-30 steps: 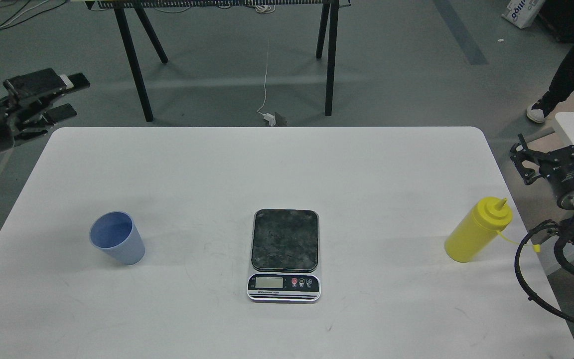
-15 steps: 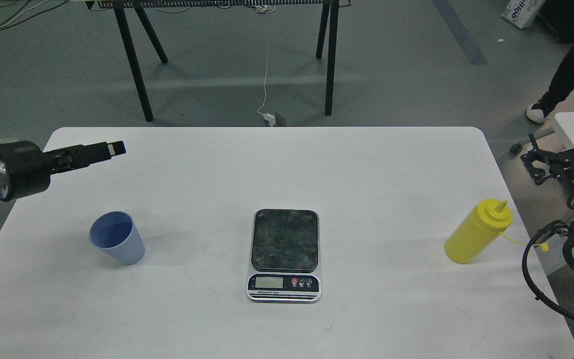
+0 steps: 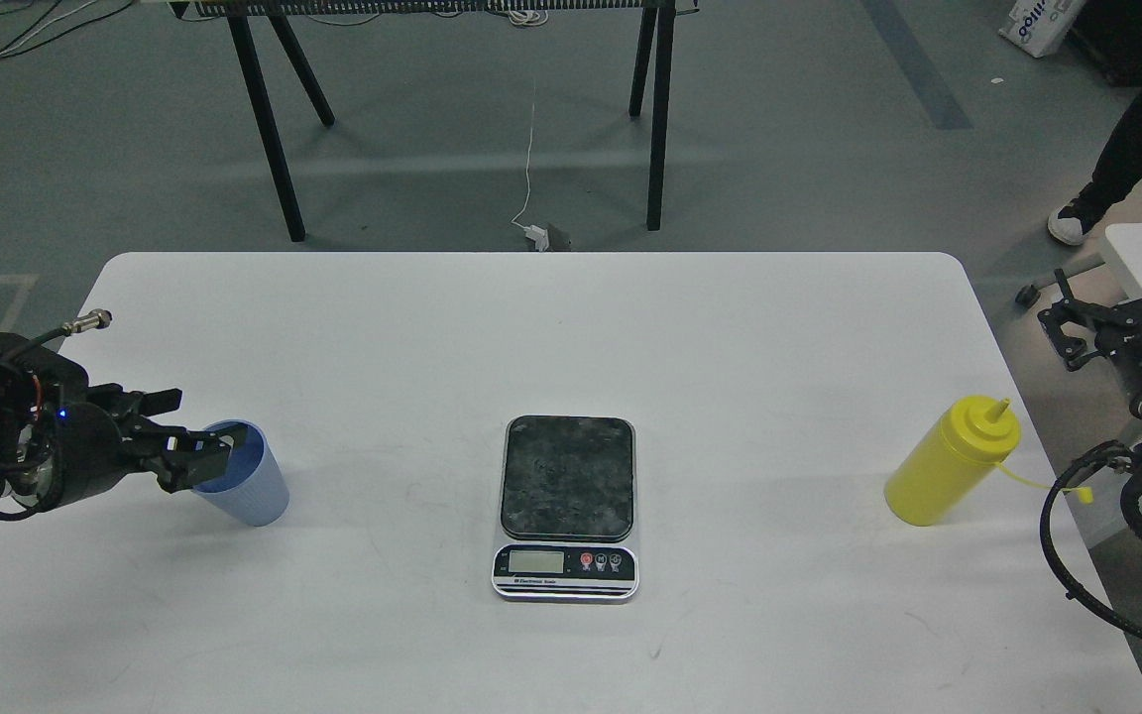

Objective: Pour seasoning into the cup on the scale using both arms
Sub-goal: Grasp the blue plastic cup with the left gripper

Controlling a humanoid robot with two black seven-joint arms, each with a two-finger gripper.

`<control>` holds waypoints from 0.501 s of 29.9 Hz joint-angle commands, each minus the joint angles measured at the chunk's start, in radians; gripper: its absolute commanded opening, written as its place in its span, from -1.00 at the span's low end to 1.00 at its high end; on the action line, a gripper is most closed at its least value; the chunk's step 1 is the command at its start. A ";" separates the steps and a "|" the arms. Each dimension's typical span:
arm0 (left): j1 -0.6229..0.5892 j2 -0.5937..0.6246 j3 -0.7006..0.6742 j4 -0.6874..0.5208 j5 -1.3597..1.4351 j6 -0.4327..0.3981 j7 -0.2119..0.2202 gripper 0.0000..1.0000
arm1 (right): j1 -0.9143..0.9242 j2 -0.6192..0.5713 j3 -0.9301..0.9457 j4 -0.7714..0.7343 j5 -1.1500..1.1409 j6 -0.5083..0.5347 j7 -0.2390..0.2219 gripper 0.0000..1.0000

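Observation:
The light-blue ribbed cup (image 3: pixel 252 492) stands on the white table (image 3: pixel 571 327) at the left. My left gripper (image 3: pixel 190 438) is low at the cup's left side, its fingers apart. One finger (image 3: pixel 206 462) overlaps the cup's rim and the other (image 3: pixel 159 402) is above and left of it. The scale (image 3: pixel 567 478) lies in the middle with an empty dark plate. The yellow seasoning bottle (image 3: pixel 946 464) stands at the right edge, leaning in view, with its tethered cap hanging off to the right. My right gripper (image 3: pixel 1118 302) is open, off the table beyond the bottle.
Black trestle legs (image 3: pixel 269 119) and a white cable (image 3: pixel 529 149) are on the floor beyond the table's far edge. A person's leg and shoe (image 3: pixel 1067 223) and a white stand are at the far right. My right arm's cable loop (image 3: pixel 1062 555) hangs by the table's right edge.
My left arm has swung down from above the table's far left corner to the cup's left side. The right gripper has shifted slightly to the right. Cup, scale and bottle have not moved.

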 commanded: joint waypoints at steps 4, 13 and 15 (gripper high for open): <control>0.000 -0.040 0.018 0.052 0.003 0.004 -0.014 0.36 | -0.003 0.000 0.000 0.000 0.001 0.000 0.000 0.99; 0.000 -0.082 0.018 0.099 0.000 0.003 -0.007 -0.32 | -0.011 0.003 0.000 -0.002 0.001 0.000 0.012 0.99; 0.000 -0.077 0.020 0.099 0.000 0.001 -0.009 -0.66 | -0.015 0.005 0.000 -0.002 0.001 0.000 0.012 0.99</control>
